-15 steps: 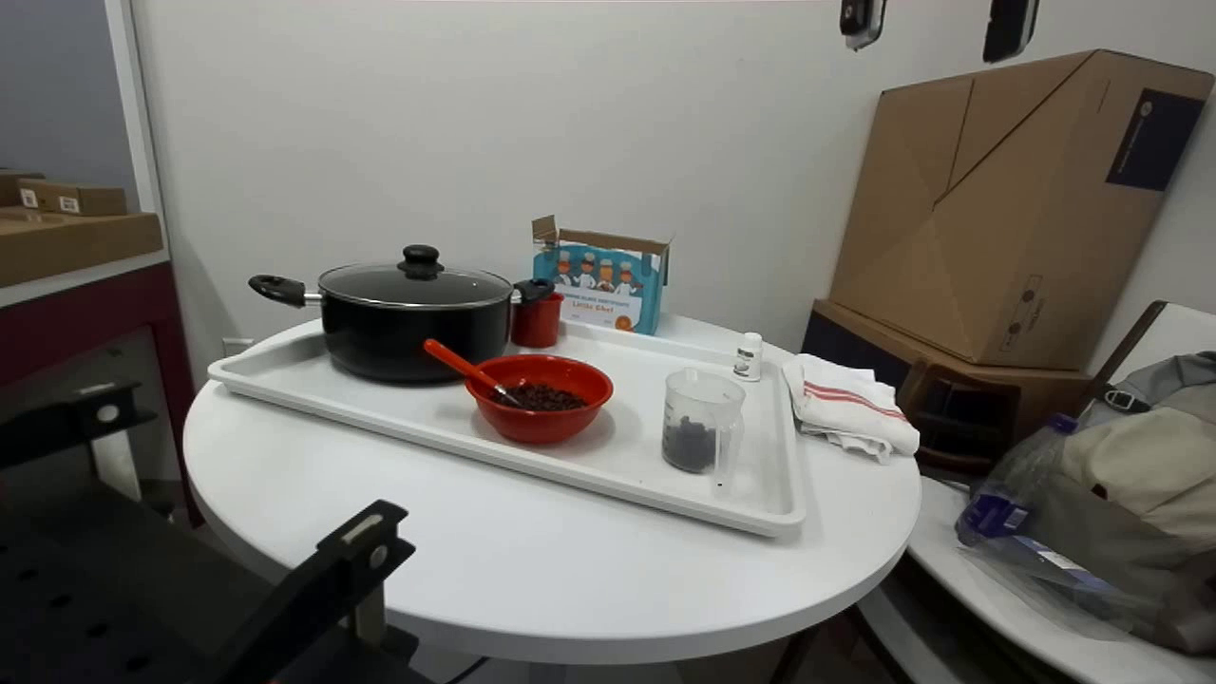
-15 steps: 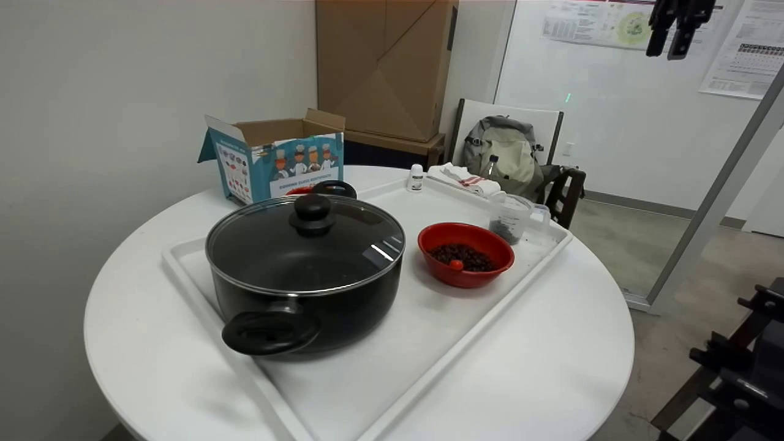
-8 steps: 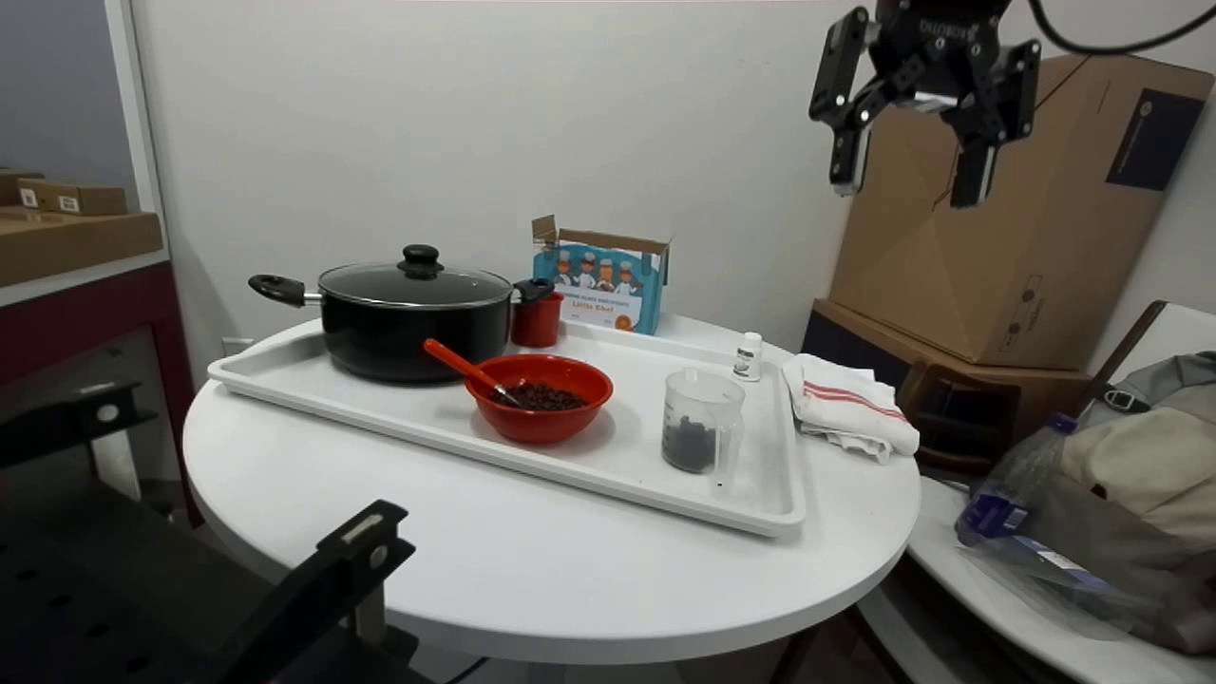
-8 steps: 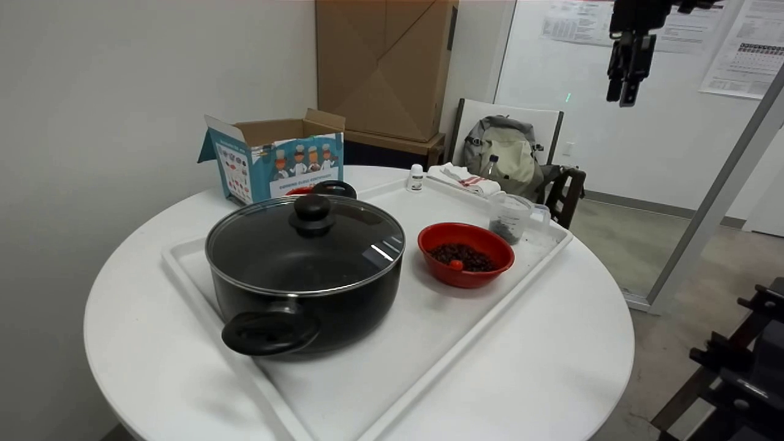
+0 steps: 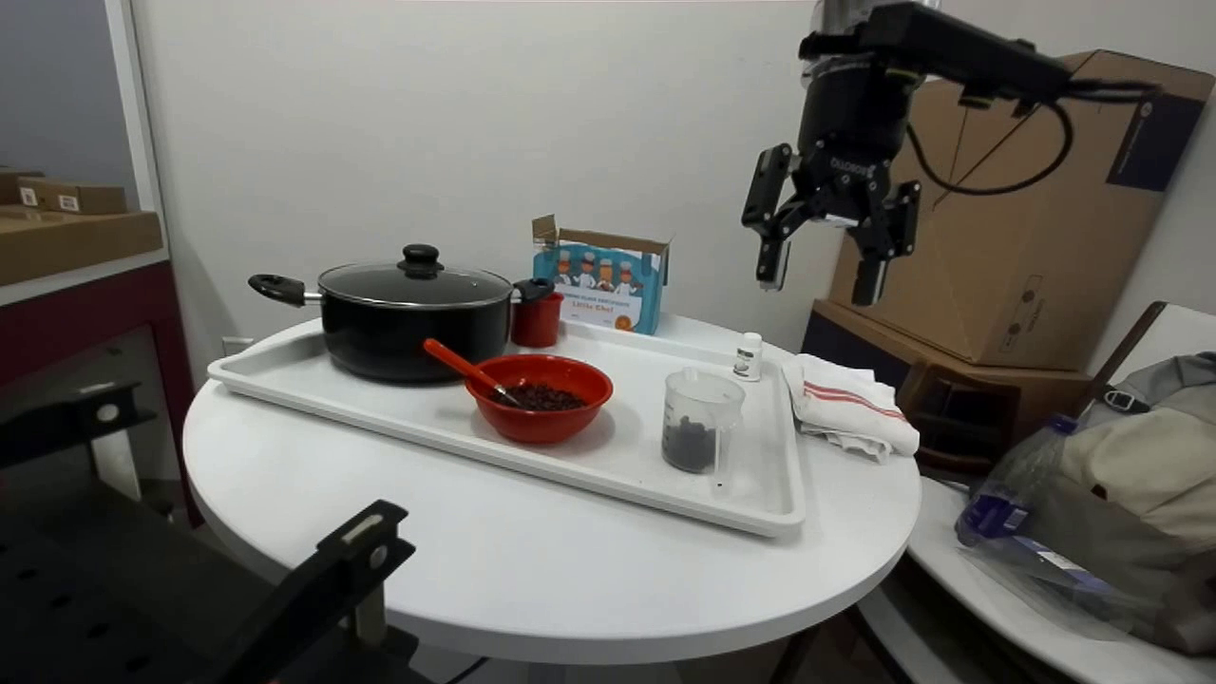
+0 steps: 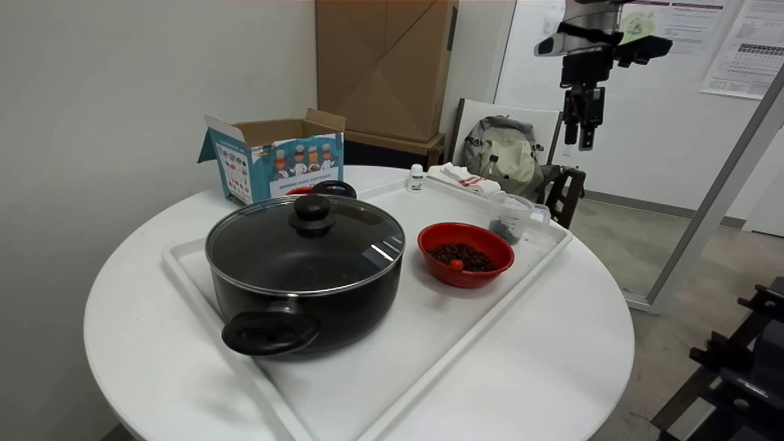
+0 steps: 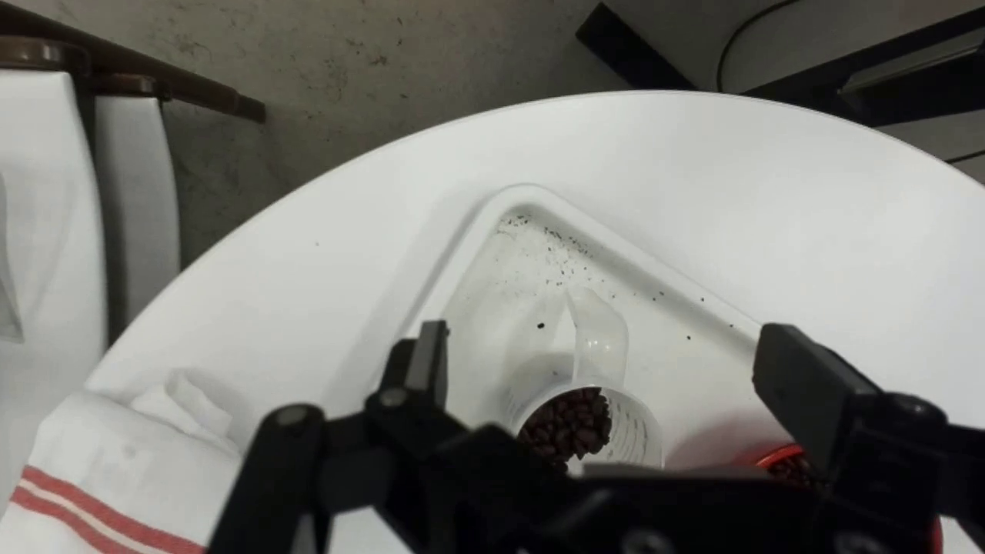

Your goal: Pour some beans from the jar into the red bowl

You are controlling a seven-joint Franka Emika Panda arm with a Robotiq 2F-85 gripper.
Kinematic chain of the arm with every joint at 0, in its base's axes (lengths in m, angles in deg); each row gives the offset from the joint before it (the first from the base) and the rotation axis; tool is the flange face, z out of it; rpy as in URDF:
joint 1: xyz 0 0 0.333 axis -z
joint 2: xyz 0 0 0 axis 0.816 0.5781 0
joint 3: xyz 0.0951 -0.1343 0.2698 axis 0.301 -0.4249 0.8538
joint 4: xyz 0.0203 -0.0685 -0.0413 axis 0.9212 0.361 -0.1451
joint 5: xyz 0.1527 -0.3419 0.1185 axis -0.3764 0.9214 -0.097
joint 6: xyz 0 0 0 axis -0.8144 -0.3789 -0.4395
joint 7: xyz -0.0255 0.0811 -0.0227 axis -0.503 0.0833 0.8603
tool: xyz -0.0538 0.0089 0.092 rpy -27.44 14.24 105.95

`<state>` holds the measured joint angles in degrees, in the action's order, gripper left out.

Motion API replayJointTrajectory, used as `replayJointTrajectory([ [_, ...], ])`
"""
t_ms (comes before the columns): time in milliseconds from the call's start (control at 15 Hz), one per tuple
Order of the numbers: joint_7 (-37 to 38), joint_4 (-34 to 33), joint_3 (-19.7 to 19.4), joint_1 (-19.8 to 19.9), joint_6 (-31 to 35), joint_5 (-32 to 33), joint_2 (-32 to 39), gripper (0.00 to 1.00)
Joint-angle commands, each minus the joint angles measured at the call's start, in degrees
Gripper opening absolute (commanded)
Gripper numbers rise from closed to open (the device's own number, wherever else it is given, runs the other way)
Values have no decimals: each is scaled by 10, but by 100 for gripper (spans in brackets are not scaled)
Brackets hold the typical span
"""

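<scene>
- While my claw hangs in the air with its tips pointing down, its two fingers stand spread wide, released, and well apart from the jar.
- That jar stands upright near one end of the white tray on my round desk.
- Dark beans fill its lower part; from my wrist I look down onto them.
- Its handle faces a corner of the tray, where I see dark specks scattered.
- The red bowl stands on the same tray between the jar and the black pot, apart from both, and I see dark beans inside it too.
- A spoon with a red handle leans in that bowl, the handle jutting past the rim.
- The pot wears its glass lid; just beside it, in an exterior view, I make out a red cup.
- A white bottle stands upright near another corner of the tray.
- A folded, red-striped towel lies on the desk beside that end.
- In both exterior views, a blue box stands beyond the tray, its flaps up.
</scene>
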<state>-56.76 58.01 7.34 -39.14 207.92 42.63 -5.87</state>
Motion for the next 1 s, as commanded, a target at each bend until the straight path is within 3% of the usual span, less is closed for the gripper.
replayJointTrajectory([
  [0, -8, -21, 18, 4, -9, 5, 35, 100],
  [400, 71, -18, 10, -11, -9, 25, 64, 100],
  [933, 270, -14, -8, -40, 9, 112, 88, 100],
])
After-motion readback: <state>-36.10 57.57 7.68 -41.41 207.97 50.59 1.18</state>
